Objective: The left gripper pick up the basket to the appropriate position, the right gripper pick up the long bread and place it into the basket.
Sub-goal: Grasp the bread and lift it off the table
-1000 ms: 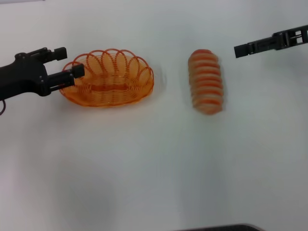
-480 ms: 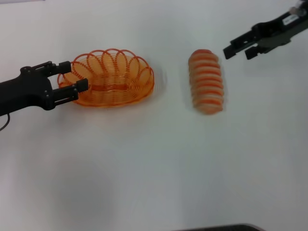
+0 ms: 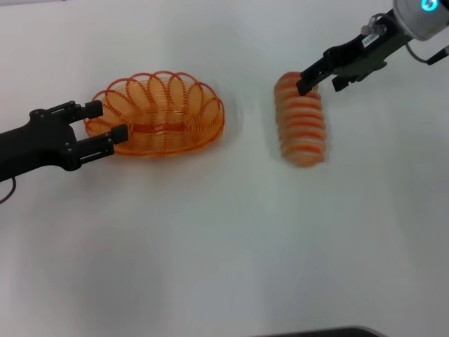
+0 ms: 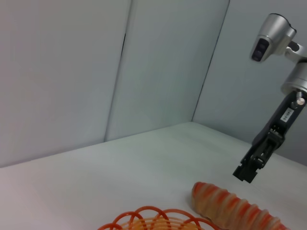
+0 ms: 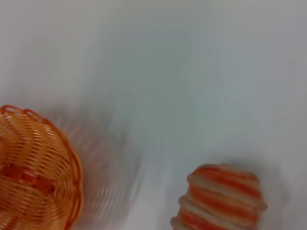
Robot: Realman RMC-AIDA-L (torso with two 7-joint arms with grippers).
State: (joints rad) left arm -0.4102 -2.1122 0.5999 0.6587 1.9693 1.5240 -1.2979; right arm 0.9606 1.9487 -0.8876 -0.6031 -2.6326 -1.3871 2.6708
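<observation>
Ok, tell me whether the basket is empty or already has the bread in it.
Empty. The basket shows only bare orange wire, and the long bread lies apart on the white table, beneath the right gripper.

Left gripper (image 3: 103,120) reaching in low from the left edge, fingers spread apart and level (black arm trailing off the edge). Right gripper (image 3: 316,78) angled down from the upper right corner, fingers parted, silver cuff glowing blue behind it.
</observation>
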